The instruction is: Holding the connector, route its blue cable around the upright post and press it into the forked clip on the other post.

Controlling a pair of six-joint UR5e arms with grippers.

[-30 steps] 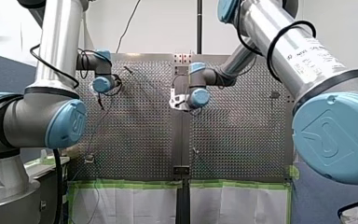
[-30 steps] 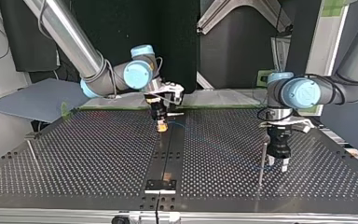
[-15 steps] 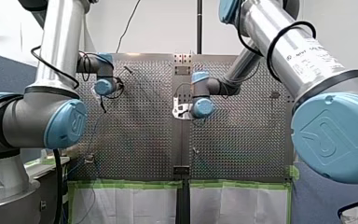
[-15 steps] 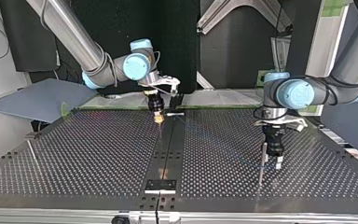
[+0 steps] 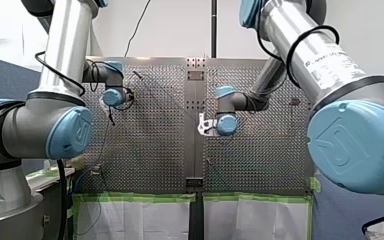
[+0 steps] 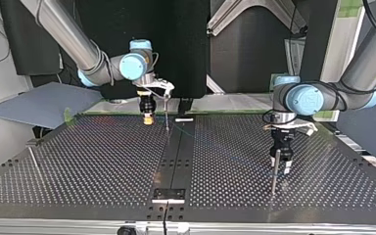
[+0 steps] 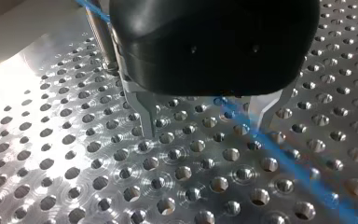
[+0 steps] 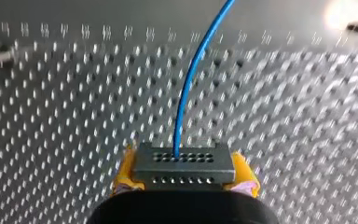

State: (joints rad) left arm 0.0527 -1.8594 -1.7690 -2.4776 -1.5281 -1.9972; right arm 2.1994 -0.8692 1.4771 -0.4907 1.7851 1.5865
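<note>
Likely a robotics lab — perforated metal table (image 5: 145, 150), green tape (image 5: 135, 196) edging.

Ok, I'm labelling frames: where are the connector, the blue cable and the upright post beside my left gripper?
connector (image 8: 184, 168): right wrist view, middle of its grey face.
blue cable (image 8: 179, 121): right wrist view, stretch just ahead of the connector.
upright post (image 7: 101, 39): left wrist view, its metal shaft.

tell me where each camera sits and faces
Front view: behind the shoulders, looking over the perforated metal table; both arms flank it.
Top view: across the table, facing both arms.
Left wrist view: above my open left gripper, looking at the thin blue cable.
Right wrist view: behind my right gripper clamping the dark grey connector.
Both wrist views share the cable.
</note>
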